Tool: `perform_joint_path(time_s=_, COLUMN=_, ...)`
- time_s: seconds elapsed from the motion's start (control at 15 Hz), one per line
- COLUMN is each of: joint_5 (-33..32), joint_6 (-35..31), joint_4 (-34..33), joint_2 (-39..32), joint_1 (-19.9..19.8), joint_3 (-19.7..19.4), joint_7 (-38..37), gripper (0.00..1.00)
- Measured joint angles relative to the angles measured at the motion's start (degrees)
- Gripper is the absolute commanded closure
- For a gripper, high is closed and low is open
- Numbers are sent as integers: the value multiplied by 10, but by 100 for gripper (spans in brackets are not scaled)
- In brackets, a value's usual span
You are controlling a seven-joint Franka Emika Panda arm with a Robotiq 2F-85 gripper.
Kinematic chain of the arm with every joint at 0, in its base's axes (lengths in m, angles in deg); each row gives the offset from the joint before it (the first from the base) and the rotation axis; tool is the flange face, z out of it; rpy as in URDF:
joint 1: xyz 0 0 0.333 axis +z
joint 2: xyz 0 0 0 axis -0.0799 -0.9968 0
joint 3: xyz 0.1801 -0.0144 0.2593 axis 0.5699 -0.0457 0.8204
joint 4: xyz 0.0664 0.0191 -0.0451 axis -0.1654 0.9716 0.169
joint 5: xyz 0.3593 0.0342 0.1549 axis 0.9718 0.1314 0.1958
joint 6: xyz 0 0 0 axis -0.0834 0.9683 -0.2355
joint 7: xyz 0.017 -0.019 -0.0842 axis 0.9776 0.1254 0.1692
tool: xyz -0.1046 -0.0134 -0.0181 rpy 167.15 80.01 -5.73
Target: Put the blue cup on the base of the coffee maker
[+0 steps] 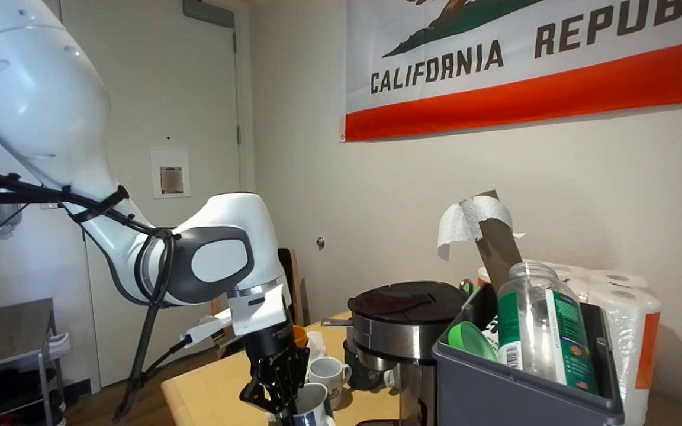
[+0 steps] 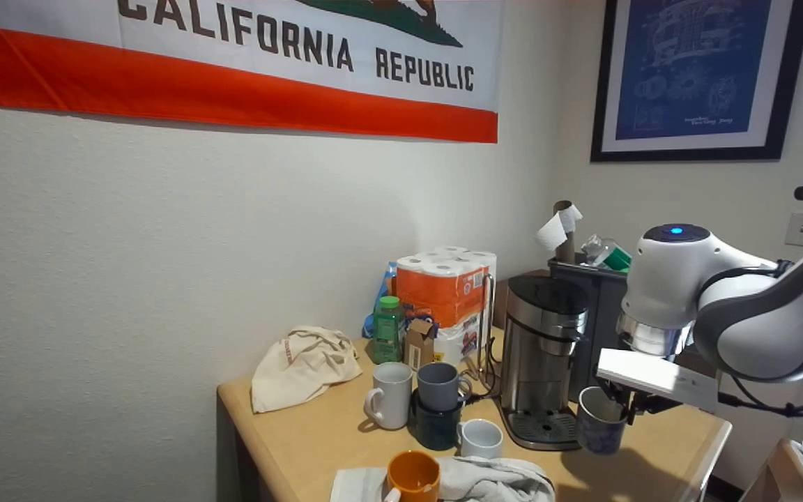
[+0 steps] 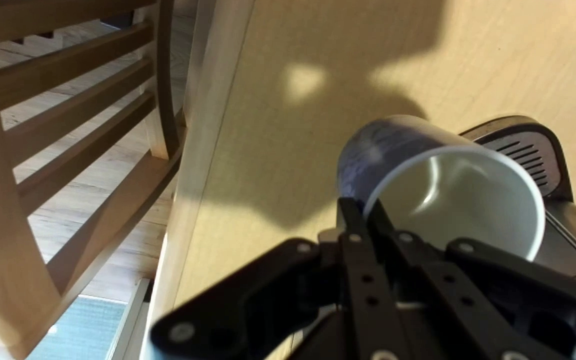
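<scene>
The blue cup (image 2: 598, 427) has a blue patterned outside and a white inside. It also shows in an exterior view (image 1: 310, 399) and the wrist view (image 3: 458, 195). My gripper (image 3: 365, 207) is shut on its rim, one finger inside and one outside; it also shows in an exterior view (image 2: 628, 408). The cup hangs slightly tilted, apparently a little above the table, close beside the coffee maker (image 2: 535, 369), a steel and black upright appliance. The coffee maker's slotted base (image 2: 544, 427) shows partly behind the cup in the wrist view (image 3: 523, 152).
A white cup (image 2: 482, 439), a grey-blue mug (image 2: 438, 385) stacked on a dark mug (image 2: 436, 427), a tall white mug (image 2: 392, 397), an orange mug (image 2: 413, 474) and a cloth (image 2: 506, 481) stand nearby. A grey bin (image 1: 518, 393) adjoins the coffee maker. A chair (image 3: 83, 125) stands past the table edge.
</scene>
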Motion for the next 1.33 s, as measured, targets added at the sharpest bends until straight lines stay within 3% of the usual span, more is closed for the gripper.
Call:
perform_joint_path(time_s=0.33, joint_5=-68, joint_6=-9, joint_4=-35, joint_2=-35, joint_1=2, joint_3=-9, joint_7=-44, gripper=94)
perform_joint_path(time_s=1.33, joint_5=-64, joint_6=-9, joint_4=-41, joint_2=-63, joint_1=21, joint_3=-24, joint_7=-44, gripper=98)
